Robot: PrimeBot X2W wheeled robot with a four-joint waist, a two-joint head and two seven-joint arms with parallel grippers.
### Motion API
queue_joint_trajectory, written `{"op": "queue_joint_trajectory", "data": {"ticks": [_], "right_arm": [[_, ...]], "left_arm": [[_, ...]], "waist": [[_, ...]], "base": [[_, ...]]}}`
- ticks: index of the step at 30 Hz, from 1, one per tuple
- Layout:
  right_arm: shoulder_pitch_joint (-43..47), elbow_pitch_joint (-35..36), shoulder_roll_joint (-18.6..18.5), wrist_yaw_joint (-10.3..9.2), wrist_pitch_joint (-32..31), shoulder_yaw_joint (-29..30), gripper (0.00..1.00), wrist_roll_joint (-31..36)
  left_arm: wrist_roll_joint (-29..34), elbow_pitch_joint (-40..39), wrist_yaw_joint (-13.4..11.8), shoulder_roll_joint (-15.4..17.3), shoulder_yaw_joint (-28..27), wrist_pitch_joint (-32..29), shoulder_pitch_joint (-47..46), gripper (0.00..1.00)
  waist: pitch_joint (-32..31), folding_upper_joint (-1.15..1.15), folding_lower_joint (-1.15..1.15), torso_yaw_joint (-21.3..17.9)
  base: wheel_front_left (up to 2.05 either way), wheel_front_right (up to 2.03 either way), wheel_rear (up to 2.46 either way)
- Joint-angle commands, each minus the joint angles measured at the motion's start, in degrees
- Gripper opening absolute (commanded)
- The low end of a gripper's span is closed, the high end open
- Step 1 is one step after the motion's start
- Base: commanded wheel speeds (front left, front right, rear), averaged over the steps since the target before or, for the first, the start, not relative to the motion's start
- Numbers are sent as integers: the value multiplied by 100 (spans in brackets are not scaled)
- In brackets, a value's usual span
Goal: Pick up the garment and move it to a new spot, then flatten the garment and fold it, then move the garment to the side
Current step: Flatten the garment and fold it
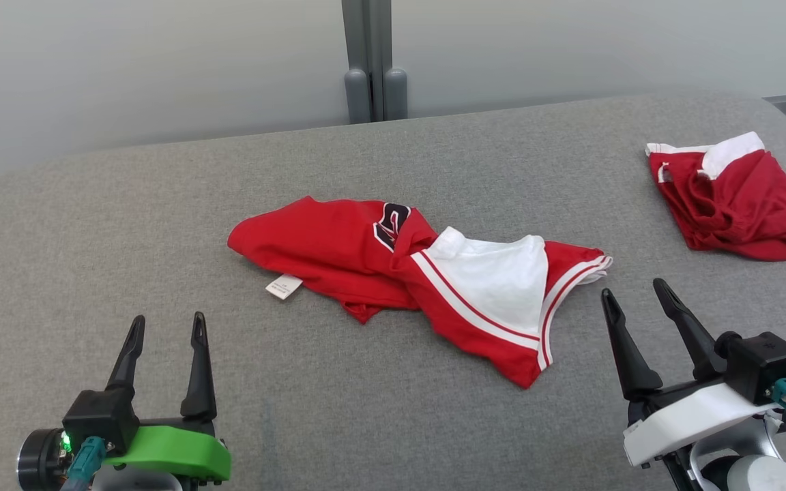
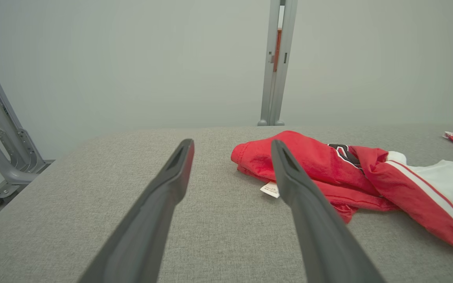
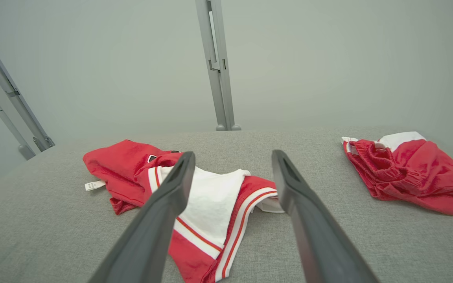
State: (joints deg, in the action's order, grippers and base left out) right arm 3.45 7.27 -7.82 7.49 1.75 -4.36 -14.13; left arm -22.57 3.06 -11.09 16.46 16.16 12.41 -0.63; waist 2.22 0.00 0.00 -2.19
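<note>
A crumpled red garment [image 1: 338, 249] with a white panel, red-and-white stripes and a small white tag lies in the middle of the grey padded table [image 1: 393, 409]. It also shows in the left wrist view [image 2: 313, 165] and the right wrist view [image 3: 124, 169]. My left gripper [image 1: 166, 326] hovers open near the table's front left, short of the garment's tag end. Open too, my right gripper [image 1: 634, 288] is at the front right, just right of the garment's striped end. Neither touches the cloth.
A second red-and-white garment [image 1: 734, 198] lies bunched at the table's far right, also in the right wrist view [image 3: 407, 173]. A grey post [image 1: 374, 61] stands behind the table against a pale wall. Metal frame legs [image 2: 2, 145] stand off the table's left end.
</note>
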Motion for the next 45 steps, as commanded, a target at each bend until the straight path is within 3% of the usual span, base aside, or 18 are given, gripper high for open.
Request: {"op": "queue_joint_trajectory", "data": {"ticks": [1, 11, 25, 26, 27, 28, 32, 38, 45], "right_arm": [[31, 15, -7, 0, -12, 2, 100, -39], [-121, -321, -75, 0, -175, -283, 100, -167], [-777, -2192, -122, 0, -177, -1149, 100, -253], [-803, -2282, -124, 0, -204, -1194, 49, -272], [-835, -2361, -133, 0, -200, -1253, 18, -284], [-857, -2382, -148, 1, -163, -1296, 0, -294], [-965, -2013, -240, 2, 176, -1410, 0, -332], [-1014, -860, -332, 1, 312, -1461, 0, -573], [-1510, -59, -550, 1, 108, -925, 0, -473]], "left_arm": [[27, -63, -34, 7, -3, 14, -59, 100], [108, -157, 92, -51, 65, 128, -589, 100], [308, 137, 220, -187, 80, 263, -1210, 100], [315, 147, 227, -194, 74, 266, -1222, 100], [330, 154, 234, -199, 65, 271, -1238, 100], [342, 158, 237, -201, 58, 275, -1246, 100], [399, 178, 208, -172, 12, 284, -1285, 100], [421, 157, 144, -166, -59, 280, -1176, 100], [474, 74, 132, -214, -26, 281, -1272, 100]], "waist": [[39, 0, 0, 28], [663, 0, 0, 304], [1306, 0, 0, 517], [1314, 0, 0, 519], [1320, 0, 0, 522], [1323, 0, 0, 522], [1316, 0, 0, 492], [1248, 0, 0, 359], [1412, 0, 0, 364]], "base": [[0, 0, 0], [0, 0, 0], [0, 0, 0], [0, 0, 0], [0, 0, 0], [0, 0, 0], [0, 0, 0], [0, 0, 0], [0, 0, 0]]}}
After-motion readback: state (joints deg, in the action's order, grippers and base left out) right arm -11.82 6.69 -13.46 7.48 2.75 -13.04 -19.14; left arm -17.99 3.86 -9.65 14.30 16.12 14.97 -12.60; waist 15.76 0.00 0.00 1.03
